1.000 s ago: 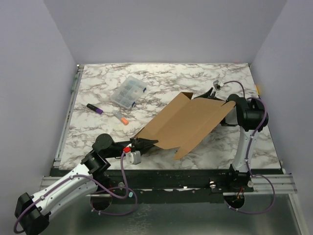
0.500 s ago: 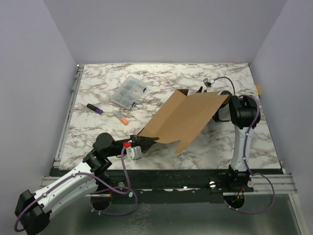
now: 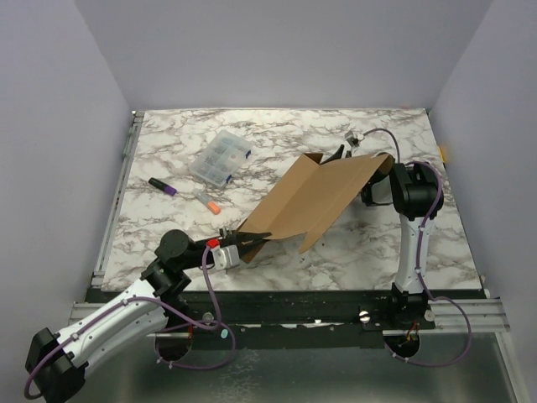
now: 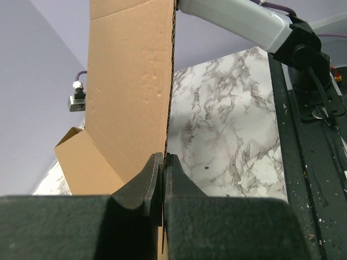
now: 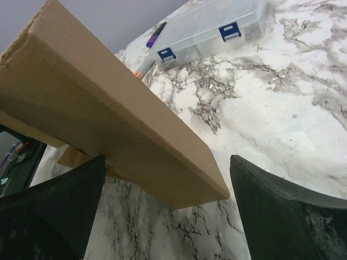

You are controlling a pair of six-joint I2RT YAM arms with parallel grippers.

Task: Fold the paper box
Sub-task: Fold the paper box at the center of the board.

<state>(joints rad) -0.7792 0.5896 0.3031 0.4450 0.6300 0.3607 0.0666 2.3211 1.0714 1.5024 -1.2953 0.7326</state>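
The paper box [image 3: 315, 201] is a brown cardboard sheet held tilted above the table, creased along its length. My left gripper [image 3: 243, 243] is shut on its near-left corner. In the left wrist view the sheet's edge [image 4: 130, 81] runs up from between the closed jaws of the left gripper [image 4: 164, 158]. My right gripper [image 3: 342, 155] is at the sheet's far right end, mostly hidden behind it. In the right wrist view the right gripper [image 5: 167, 160] stands wide open, with a folded flap [image 5: 108, 103] reaching in between its fingers and touching neither pad.
A clear plastic compartment case [image 3: 220, 156] [image 5: 211, 27] lies at the back left. A purple marker [image 3: 163, 186] and an orange-tipped marker [image 3: 206, 201] lie in front of it. The table's black front rail [image 3: 336, 298] runs along the near edge.
The right gripper has opened wider and moved left along the far side. The sheet's far right end has swung left and stands steeper. The left gripper has shifted slightly, still shut on its corner.
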